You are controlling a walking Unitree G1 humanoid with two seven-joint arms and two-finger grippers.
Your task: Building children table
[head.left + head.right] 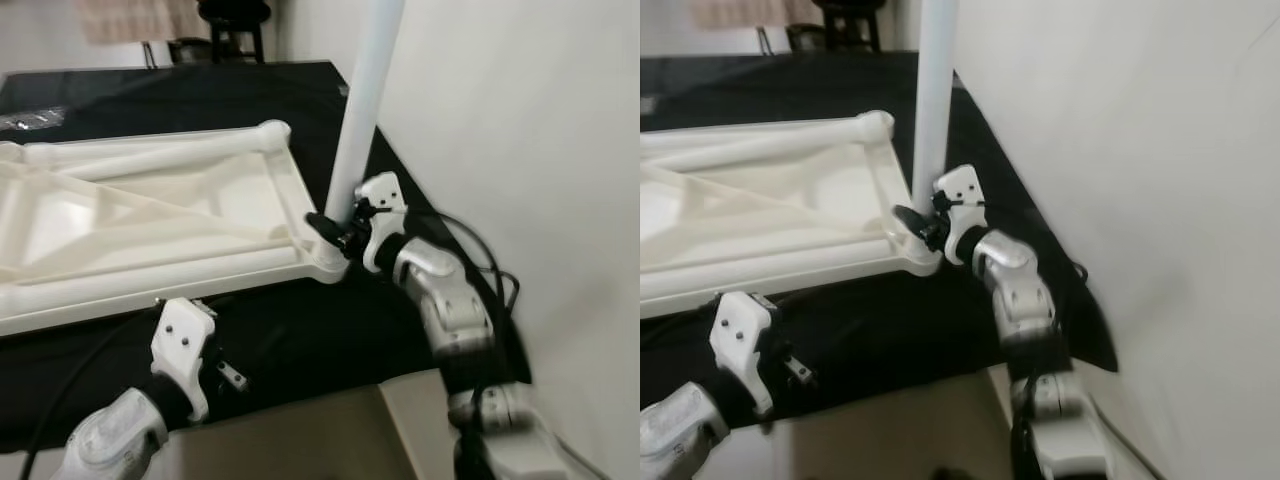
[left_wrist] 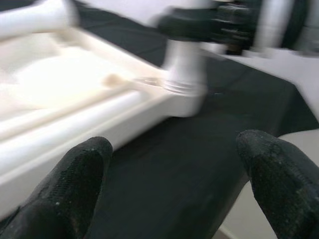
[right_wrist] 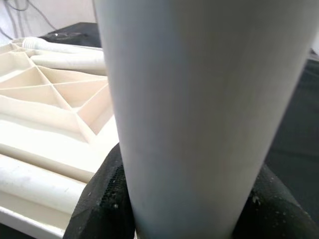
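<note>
My right gripper (image 1: 325, 226) is clamped on the white leg (image 1: 363, 110) low on its shaft, just above the corner socket (image 1: 328, 262) of the upturned tabletop (image 1: 150, 215), which lies underside-up on the black cloth (image 1: 300, 340). The relation that governs the next move is the leg's long axis: it stands nearly upright out of that socket, leaning slightly away from the tabletop at its upper end, so any seating or turning must, in my judgement, follow that near-vertical line down into the corner. My right arm is the nearer one, already touching the leg; my left gripper (image 1: 228, 372) hovers over the cloth just off the tabletop's near long rail, jaws apart and holding nothing. The right wrist view shows both black pads (image 3: 102, 209) pressed against the shaft, and the tabletop's triangular ribbing behind it, but hides the socket. The left wrist view, though blurred, shows the foot of the leg meeting the corner socket, apparently seated; how fully I cannot tell. A second leg (image 1: 150, 150) lies flat along the tabletop's far rail.
</note>
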